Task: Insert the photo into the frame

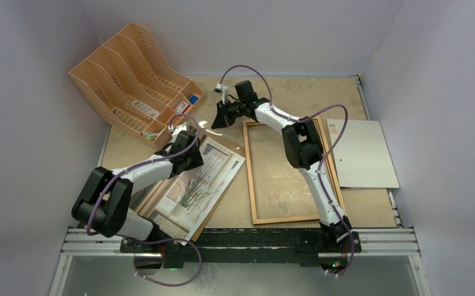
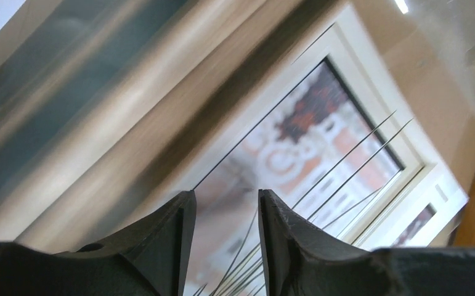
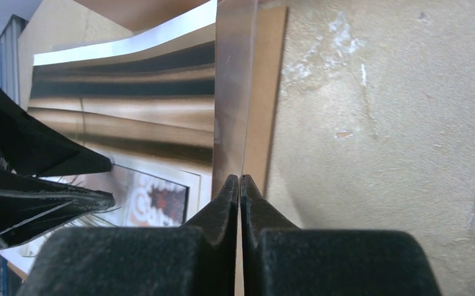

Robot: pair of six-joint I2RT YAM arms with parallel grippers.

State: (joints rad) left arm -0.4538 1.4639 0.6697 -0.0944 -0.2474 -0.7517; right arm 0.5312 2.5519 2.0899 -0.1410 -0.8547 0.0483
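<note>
The photo, a print of a grassy plant by a curtained window, lies face up and tilted at the left, on the brown backing panel. My right gripper is shut on the edge of a clear plastic sheet over the photo, which rises thin and edge-on between its tips in the right wrist view; the clear sheet curls up towards them. My left gripper is open, its tips low over the print. The brown wooden frame lies flat to the right of the photo, with bare table inside it.
An orange-tan file rack stands at the back left. A stiff grey-white sheet lies to the right of the frame. The backing panel's edge also shows in the right wrist view. Walls close in on three sides.
</note>
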